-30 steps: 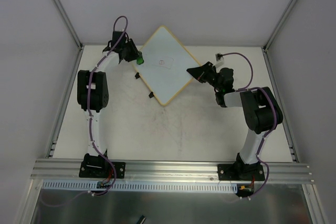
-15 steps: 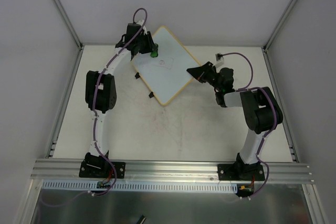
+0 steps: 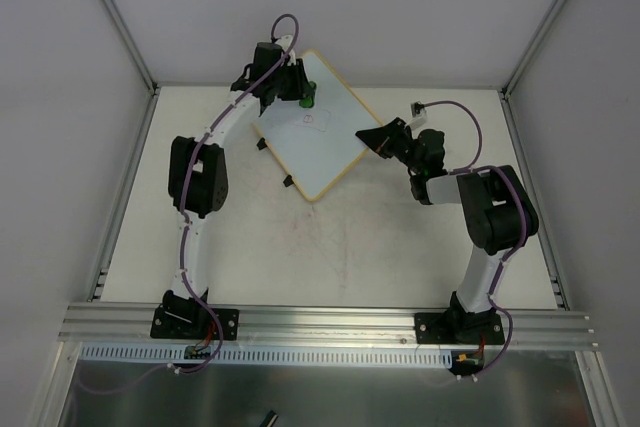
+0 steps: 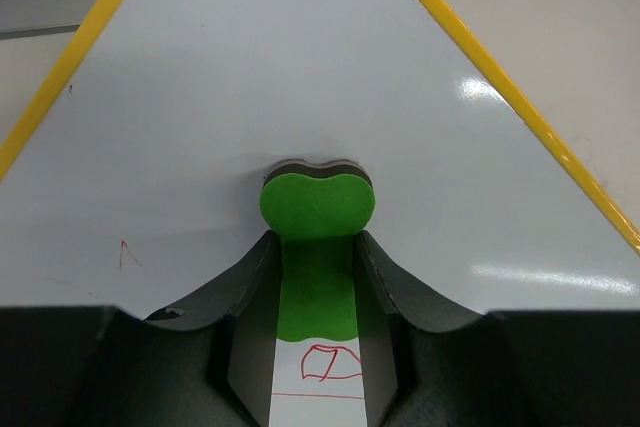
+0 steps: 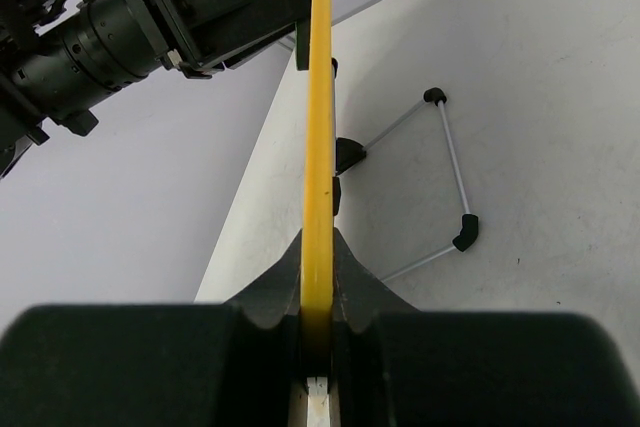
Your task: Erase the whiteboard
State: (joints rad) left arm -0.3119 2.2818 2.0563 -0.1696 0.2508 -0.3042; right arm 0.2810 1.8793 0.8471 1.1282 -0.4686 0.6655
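Observation:
The whiteboard [image 3: 322, 152] is held tilted as a diamond over the far table, its yellow rim [image 5: 318, 137] running edge-on through the right wrist view. My right gripper [image 3: 370, 138] is shut on its right edge, jaws pinched on the rim [image 5: 318, 247]. My left gripper [image 3: 298, 95] is shut on the green eraser [image 3: 308, 97] near the board's far corner. In the left wrist view the eraser [image 4: 317, 209] presses on the white surface [image 4: 300, 77], ahead of the gripper [image 4: 317, 243]. A small red drawing [image 4: 330, 362] lies on the near side of the eraser, also visible from above [image 3: 313, 119].
Two black clips [image 3: 262, 144] [image 3: 288, 182] sit at the board's lower left edge. A thin wire stand [image 5: 450, 172] lies on the table under the board. A faint red tick [image 4: 128, 255] marks the board's left part. Grey walls enclose the table on three sides.
My left gripper has carried the eraser right and farther back along the board's upper left edge to near the far corner. The right arm and the board have stayed put.

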